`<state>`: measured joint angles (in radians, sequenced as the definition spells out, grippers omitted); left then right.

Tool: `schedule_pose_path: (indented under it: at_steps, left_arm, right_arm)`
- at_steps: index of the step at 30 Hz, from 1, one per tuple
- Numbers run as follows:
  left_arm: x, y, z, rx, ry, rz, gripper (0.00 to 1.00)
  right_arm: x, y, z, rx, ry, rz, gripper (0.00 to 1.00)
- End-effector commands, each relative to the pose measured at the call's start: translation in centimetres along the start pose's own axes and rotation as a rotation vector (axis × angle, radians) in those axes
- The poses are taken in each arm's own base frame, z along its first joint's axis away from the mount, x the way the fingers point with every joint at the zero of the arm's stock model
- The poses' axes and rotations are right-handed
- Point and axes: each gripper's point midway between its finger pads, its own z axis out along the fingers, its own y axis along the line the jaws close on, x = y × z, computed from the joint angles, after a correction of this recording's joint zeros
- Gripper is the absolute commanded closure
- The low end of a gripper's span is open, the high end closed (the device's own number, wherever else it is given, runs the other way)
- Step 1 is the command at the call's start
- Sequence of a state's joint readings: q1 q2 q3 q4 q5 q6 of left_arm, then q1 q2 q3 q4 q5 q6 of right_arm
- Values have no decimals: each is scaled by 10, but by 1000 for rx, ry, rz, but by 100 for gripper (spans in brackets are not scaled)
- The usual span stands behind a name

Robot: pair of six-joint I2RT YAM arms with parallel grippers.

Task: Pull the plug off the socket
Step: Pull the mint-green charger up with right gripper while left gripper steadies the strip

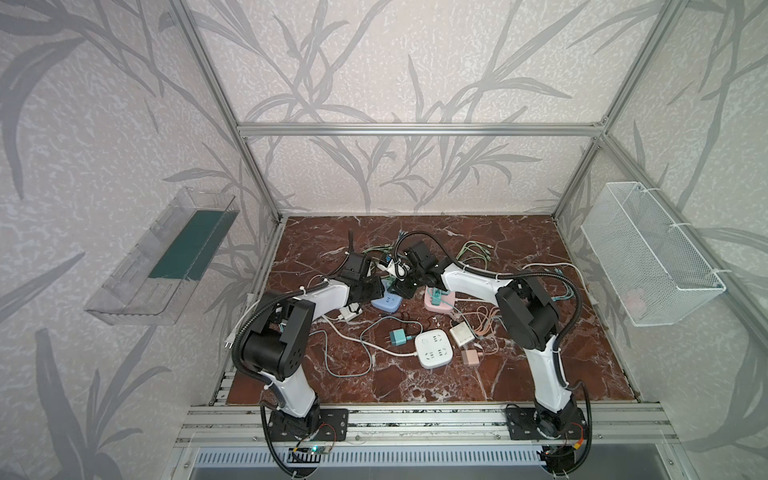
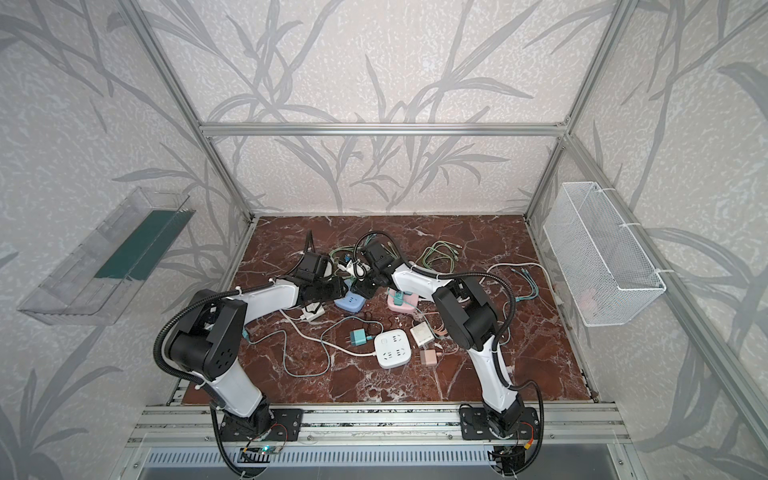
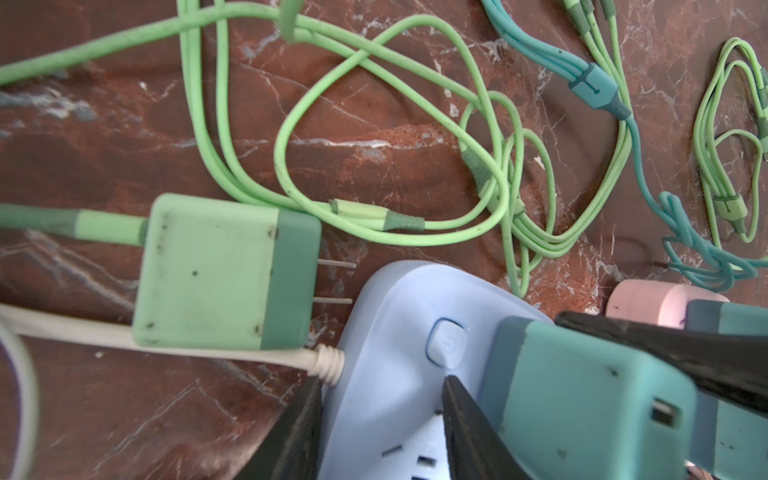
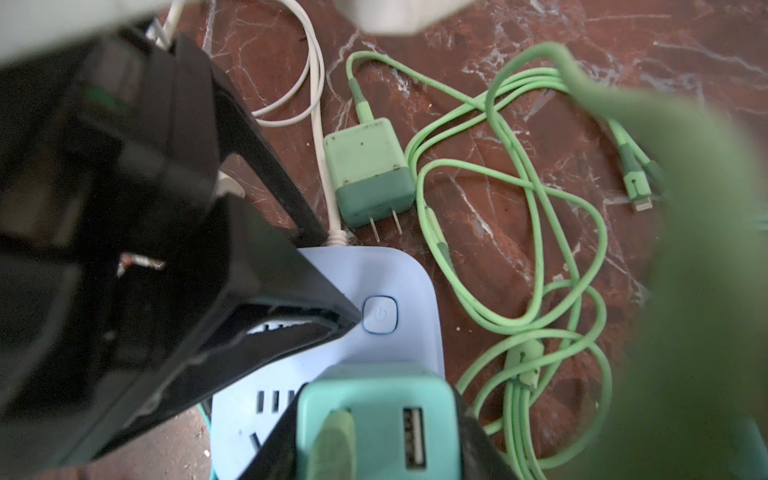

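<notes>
left tool (image 3: 380, 395) part open, right tool (image 4: 374, 440) clamped, close together

Soft diffuse light, faint shadows on red-brown marble tabletop (image 1: 415, 386); wide-angle stretch at edges, both top views. Right wrist view: near green cable (image 4: 685, 270) heavily blurred.

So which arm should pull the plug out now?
Right arm. The right gripper clamps the teal plug standing in the blue socket, so it can probably just lift. The left gripper holds the socket down.
</notes>
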<state>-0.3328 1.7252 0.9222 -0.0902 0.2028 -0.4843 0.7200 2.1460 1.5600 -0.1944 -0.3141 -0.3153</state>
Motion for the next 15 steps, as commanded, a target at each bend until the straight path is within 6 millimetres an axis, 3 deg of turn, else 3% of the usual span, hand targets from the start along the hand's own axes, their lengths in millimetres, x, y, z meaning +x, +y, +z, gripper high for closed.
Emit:
schedule_pose_path:
  at_steps: [1,15]
  left_arm:
    - [63,33,19,-124,209,-16,54]
    - [66,38,16,-143,201,-6,54]
  right_arm:
    - [-45,17,-22,-37,-99,-26,70]
    - [-55,-2,-31,-48,-113,94,71]
